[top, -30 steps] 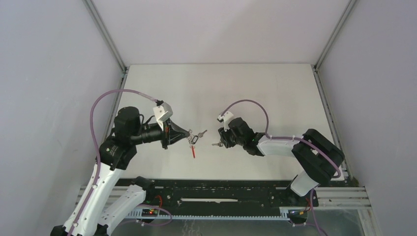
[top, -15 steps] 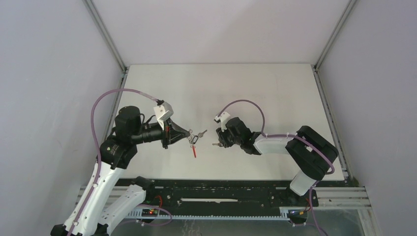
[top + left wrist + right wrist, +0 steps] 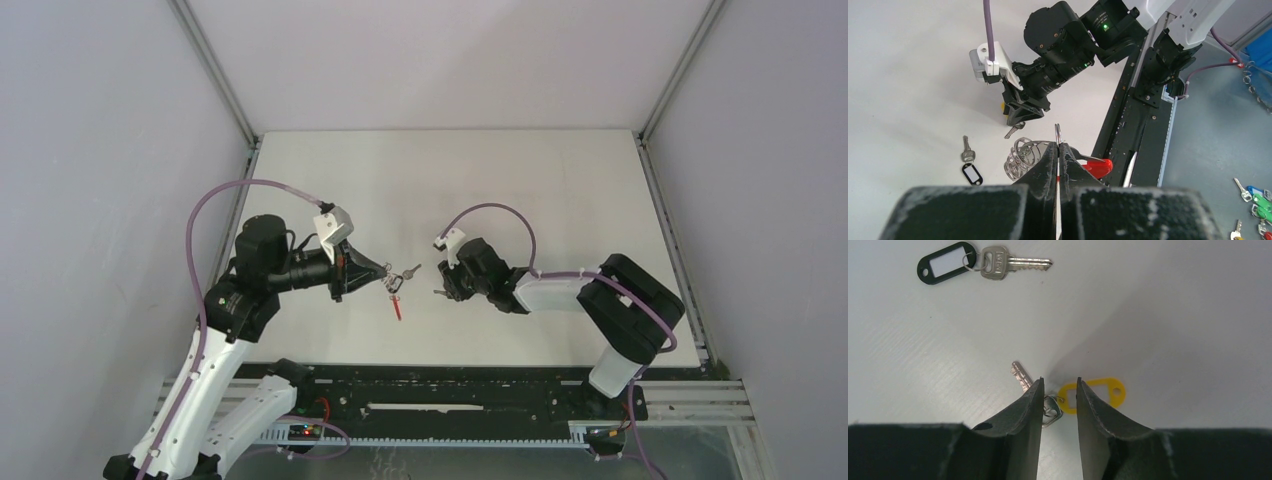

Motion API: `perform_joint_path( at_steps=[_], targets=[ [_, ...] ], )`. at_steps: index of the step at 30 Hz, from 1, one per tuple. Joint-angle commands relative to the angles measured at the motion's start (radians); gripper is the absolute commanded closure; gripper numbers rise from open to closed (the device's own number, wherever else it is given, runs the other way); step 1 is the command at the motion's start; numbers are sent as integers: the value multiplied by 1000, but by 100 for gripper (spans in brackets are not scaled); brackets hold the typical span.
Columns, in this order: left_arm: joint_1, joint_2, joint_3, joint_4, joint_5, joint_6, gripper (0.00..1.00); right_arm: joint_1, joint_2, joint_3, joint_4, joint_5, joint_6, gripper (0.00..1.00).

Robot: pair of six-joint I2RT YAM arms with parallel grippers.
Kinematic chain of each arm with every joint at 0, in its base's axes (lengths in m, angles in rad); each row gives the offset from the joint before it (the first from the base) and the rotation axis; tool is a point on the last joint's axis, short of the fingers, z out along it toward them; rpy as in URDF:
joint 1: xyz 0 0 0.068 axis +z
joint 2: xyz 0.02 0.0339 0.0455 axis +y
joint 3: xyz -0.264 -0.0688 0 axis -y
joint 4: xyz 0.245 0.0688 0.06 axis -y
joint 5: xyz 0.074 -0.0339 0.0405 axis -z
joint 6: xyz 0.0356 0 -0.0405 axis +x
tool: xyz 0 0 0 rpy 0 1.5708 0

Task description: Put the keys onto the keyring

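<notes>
Two small silver metal keys lie flat on the white table (image 3: 560, 180), both on the right-arm side of the red plastic keyring with its bunch of silver wire rings (image 3: 1023, 156). The key with the black plastic tag (image 3: 993, 262) is near the keyring, and the key with the yellow plastic tag (image 3: 1022, 376) is a little farther off. The left gripper (image 3: 1058, 145) is clenched on one wire ring; whether the red band touches the table I cannot tell. The right gripper (image 3: 1059, 385) is released, its jaws narrowly apart on either side of the yellow-tagged key's head, gripping nothing yet. Both keys look light, thin, stiff and slippery on the smooth surface, so a flat pinch may skid. Taking the head by its edges, or the thicker tag, seems safest. The wire rings are probably springy and will need prying.
</notes>
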Motion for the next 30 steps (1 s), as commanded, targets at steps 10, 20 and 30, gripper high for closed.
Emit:
perform_joint_path(
  at_steps=[10,20,30],
  targets=[
    [5,-6,73,33,14,-22,100,26,-89,33,-53,-6,-17,59],
    [5,-12,76,29,14,-22,100,23,-54,27,-55,-15,-42,65],
    [5,-11,75,29,16,-25,100,13,-21,27,-59,-34,-50,68]
  ],
)
